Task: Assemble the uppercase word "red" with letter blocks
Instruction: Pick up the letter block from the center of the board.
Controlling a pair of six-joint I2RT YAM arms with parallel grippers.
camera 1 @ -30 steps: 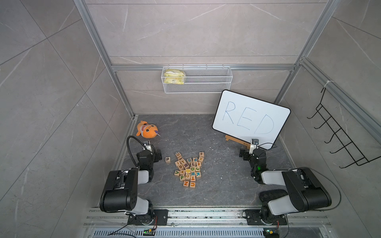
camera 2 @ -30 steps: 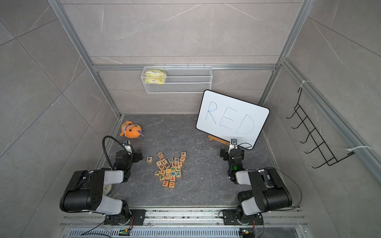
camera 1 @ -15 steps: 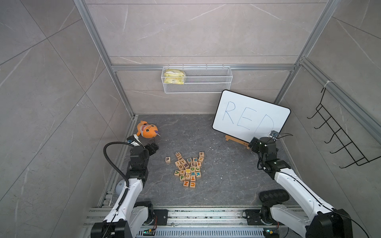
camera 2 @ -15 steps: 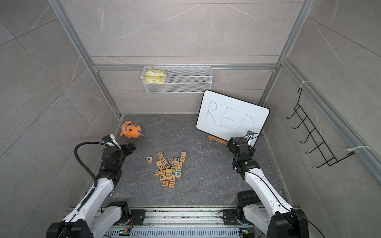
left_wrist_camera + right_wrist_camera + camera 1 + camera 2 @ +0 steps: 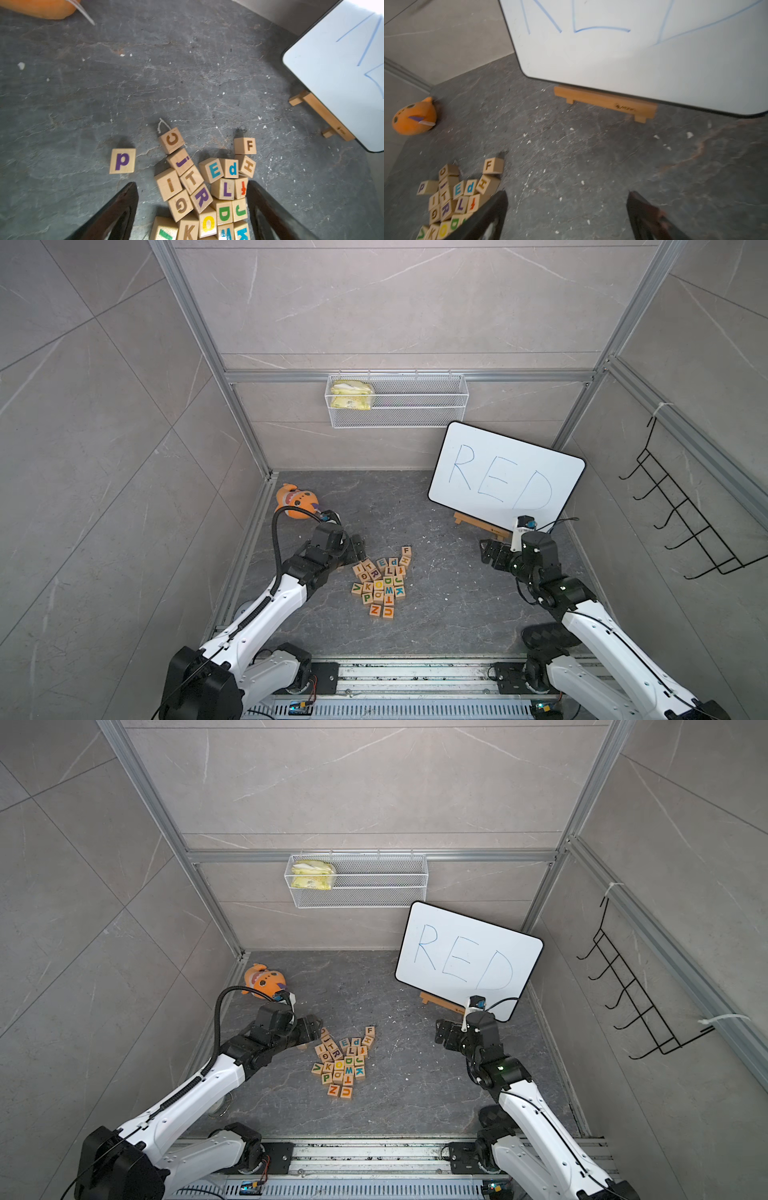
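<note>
The letter blocks lie in a loose cluster of wooden cubes on the dark floor. The purple R block [image 5: 201,197] [image 5: 375,573] sits mid-cluster, the teal E block [image 5: 214,170] [image 5: 382,563] just beyond it, and the green D block [image 5: 224,213] [image 5: 388,580] beside a yellow O. My left gripper [image 5: 191,184] [image 5: 359,549] hovers open at the cluster's left edge, and in the left wrist view its fingers straddle the R and D blocks without touching them. My right gripper [image 5: 566,194] [image 5: 486,551] is open over bare floor to the right, holding nothing.
A whiteboard [image 5: 505,481] with blue handwritten RED leans on a wooden easel [image 5: 482,526] at the back right. An orange plush toy [image 5: 295,502] lies at the back left. A lone p cube [image 5: 122,161] sits left of the cluster. A wire basket [image 5: 397,400] hangs on the back wall.
Both arms have unfolded from their tucked pose and reached forward. The left gripper came down over the cluster's left edge. The right gripper shifted only slightly and is still near the foot of the whiteboard.
</note>
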